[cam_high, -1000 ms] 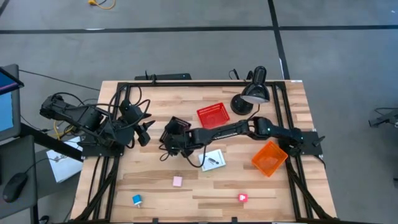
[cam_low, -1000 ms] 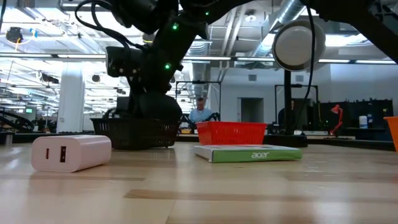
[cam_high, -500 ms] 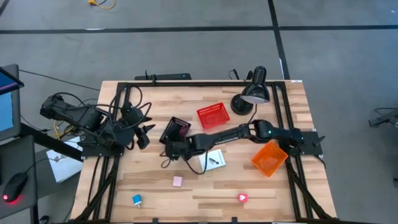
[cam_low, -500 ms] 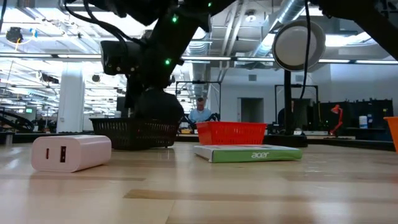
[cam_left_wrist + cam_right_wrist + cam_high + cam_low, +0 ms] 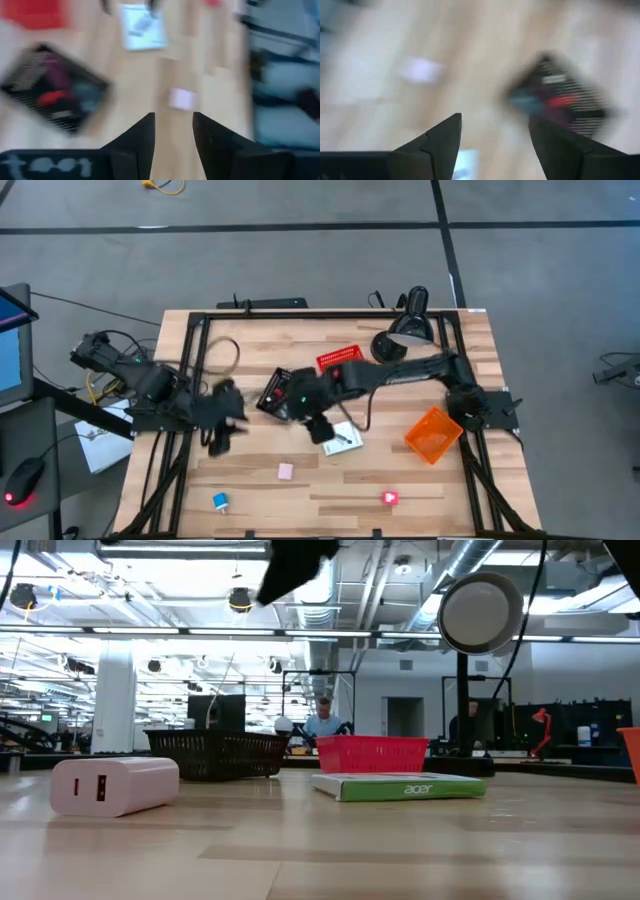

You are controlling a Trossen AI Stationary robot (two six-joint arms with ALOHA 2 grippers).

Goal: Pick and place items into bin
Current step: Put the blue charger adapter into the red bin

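Note:
The black wire basket (image 5: 280, 391) stands on the table's middle and holds a red piece, a maroon one and a bluish one (image 5: 55, 95). The white card with its black piece (image 5: 346, 438) lies just to its right. The pink block (image 5: 285, 471), the blue cube (image 5: 220, 501) and the red-pink piece (image 5: 390, 498) lie apart near the near edge. My right gripper (image 5: 320, 429) hangs open above the table between basket and card (image 5: 492, 145). My left gripper (image 5: 221, 431) is open left of the basket, its fingers pointing toward the pink block (image 5: 182, 98).
A red basket (image 5: 339, 363) and a black desk lamp (image 5: 404, 332) stand behind the black basket. An orange bin (image 5: 432, 433) sits tilted at the right edge. In the low view the pale block (image 5: 114, 785) and the boxed card (image 5: 400, 785) lie nearest. People stand in the room behind.
My right gripper has risen from the black basket, to the top of the low view, and swung right toward the white card. My left gripper has moved toward the near edge, quickly enough to blur. The basket has kept its place.

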